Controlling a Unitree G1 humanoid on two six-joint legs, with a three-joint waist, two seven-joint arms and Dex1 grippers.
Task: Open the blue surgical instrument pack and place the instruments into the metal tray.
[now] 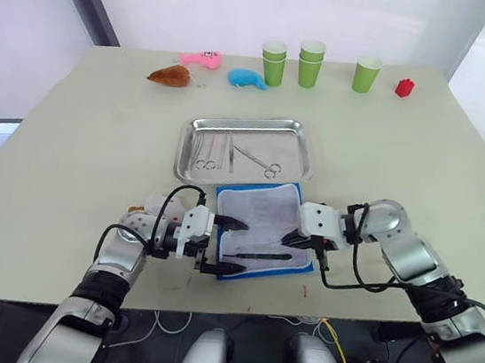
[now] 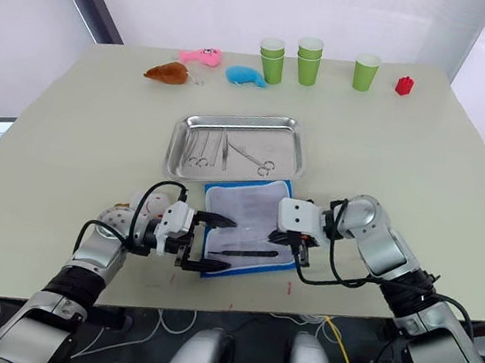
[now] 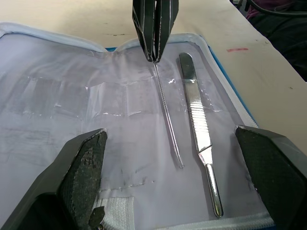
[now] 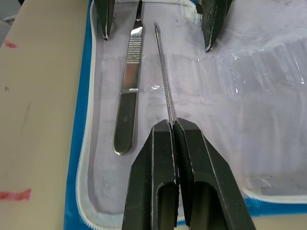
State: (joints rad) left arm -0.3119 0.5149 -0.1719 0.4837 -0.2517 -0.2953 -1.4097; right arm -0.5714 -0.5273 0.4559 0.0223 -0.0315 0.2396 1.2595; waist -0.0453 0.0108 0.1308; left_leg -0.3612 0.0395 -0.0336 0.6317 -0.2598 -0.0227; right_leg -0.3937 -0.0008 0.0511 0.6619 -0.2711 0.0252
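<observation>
Right wrist view | right gripper [image 4: 173,125] clamped on a thin probe [image 4: 163,72], likely to lift it | left gripper [image 1: 221,246] spread wide, flanking the open blue surgical instrument pack [image 1: 259,227] near the metal tray [image 1: 245,150] | scalpel handle [image 4: 128,93] remains inside.

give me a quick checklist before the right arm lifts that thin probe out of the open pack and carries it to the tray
1. Right gripper shut on the thin probe: ok, the fingers pinch one end.
2. Probe free of the pack's clear retaining strip: cannot tell.
3. Left gripper open and off the probe: ok, its fingers straddle the lining without touching either tool.
4. Flat silver handle apart from the probe: ok, it lies beside it with a gap.
5. Blue surgical instrument pack open and flat: ok.
6. Metal tray has free room: ok, the instruments lie left and centre, and the right part is bare.
</observation>
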